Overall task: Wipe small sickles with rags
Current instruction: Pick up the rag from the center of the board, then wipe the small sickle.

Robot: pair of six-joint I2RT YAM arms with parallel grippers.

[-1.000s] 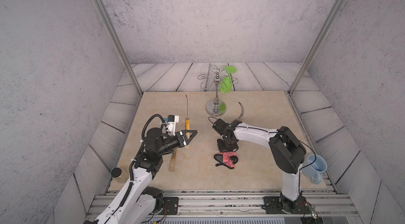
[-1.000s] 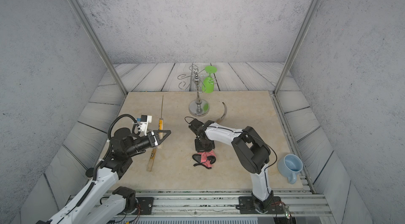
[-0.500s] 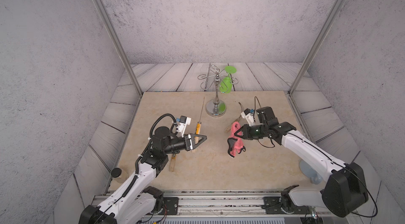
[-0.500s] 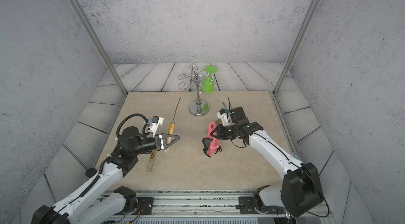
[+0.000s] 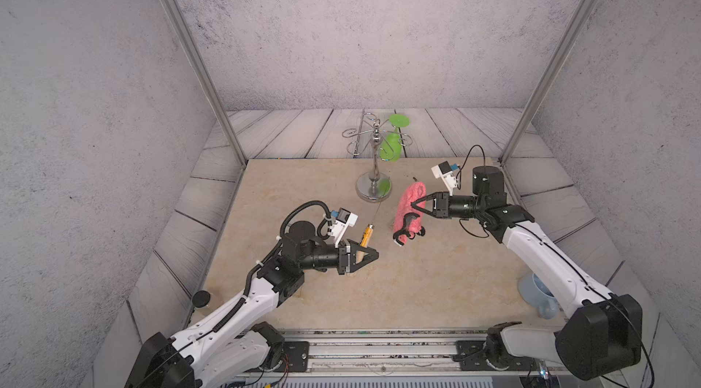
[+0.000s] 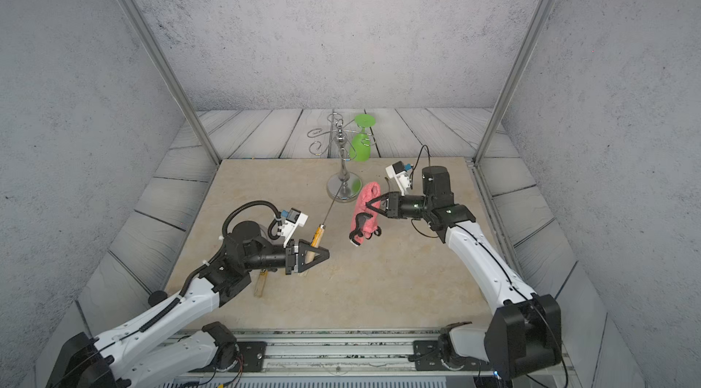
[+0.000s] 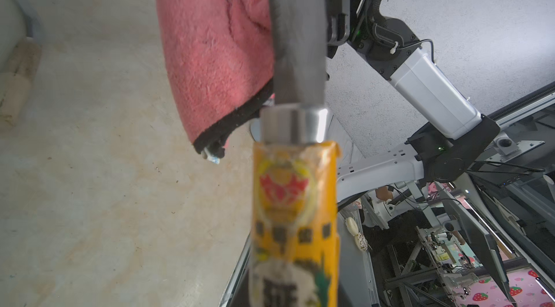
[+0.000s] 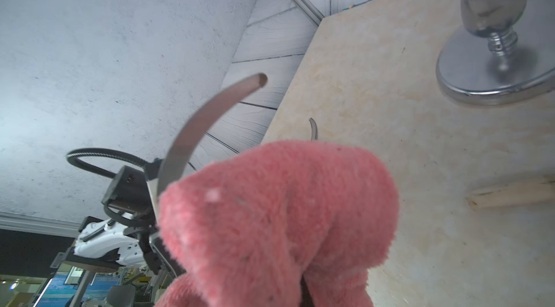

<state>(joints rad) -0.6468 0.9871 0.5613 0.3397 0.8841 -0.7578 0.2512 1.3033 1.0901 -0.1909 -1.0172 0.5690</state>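
While my left gripper, low and left of centre in both top views, is clamped on one sickle by its handle, the thin blade points up-frame toward the chrome stand. My right gripper, right of centre, pinches the pink rag, which hangs just beside the blade. The left wrist view shows cloth overlapping the dark metal, but I cannot tell whether they touch. To wipe well, I judge I should fold the rag around the blade and draw it from ferrule toward tip, holding the handle steady and clear of the stand. Beneath my left arm another sickle lies on the table.
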